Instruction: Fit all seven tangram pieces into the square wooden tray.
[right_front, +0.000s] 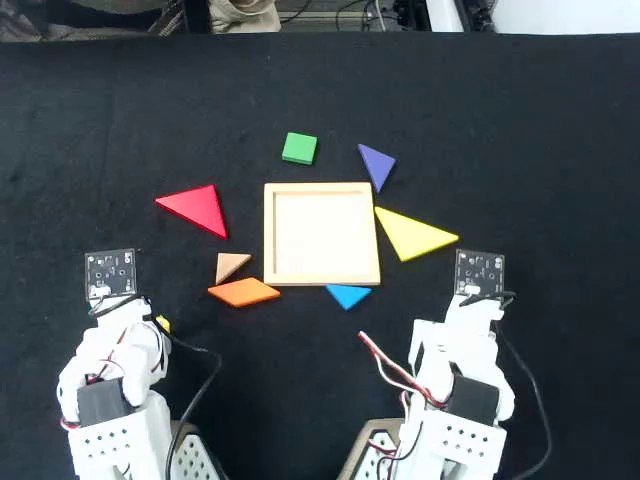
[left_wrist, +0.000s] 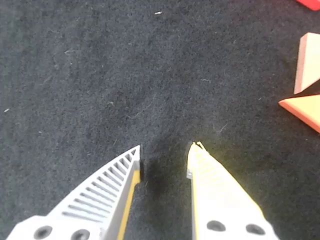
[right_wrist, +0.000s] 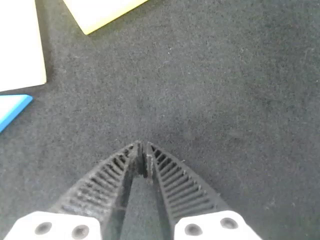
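The square wooden tray (right_front: 272, 236) lies empty mid-table. Around it lie a green square (right_front: 299, 148), a purple triangle (right_front: 376, 164), a red triangle (right_front: 196, 208), a yellow triangle (right_front: 412, 233), a tan triangle (right_front: 231, 266), an orange parallelogram (right_front: 244, 292) and a blue triangle (right_front: 348, 295). My left gripper (left_wrist: 166, 150) is open over bare cloth, with the tan triangle (left_wrist: 307, 62) and orange parallelogram (left_wrist: 302, 107) off to one side. My right gripper (right_wrist: 142, 149) is shut on nothing, near the tray's corner (right_wrist: 20, 50), the yellow triangle (right_wrist: 100, 12) and the blue triangle (right_wrist: 12, 110).
Black cloth covers the table. The left arm (right_front: 115, 340) sits at the near left and the right arm (right_front: 465, 350) at the near right, both short of the pieces. Cables trail from each gripper's camera back toward the near edge.
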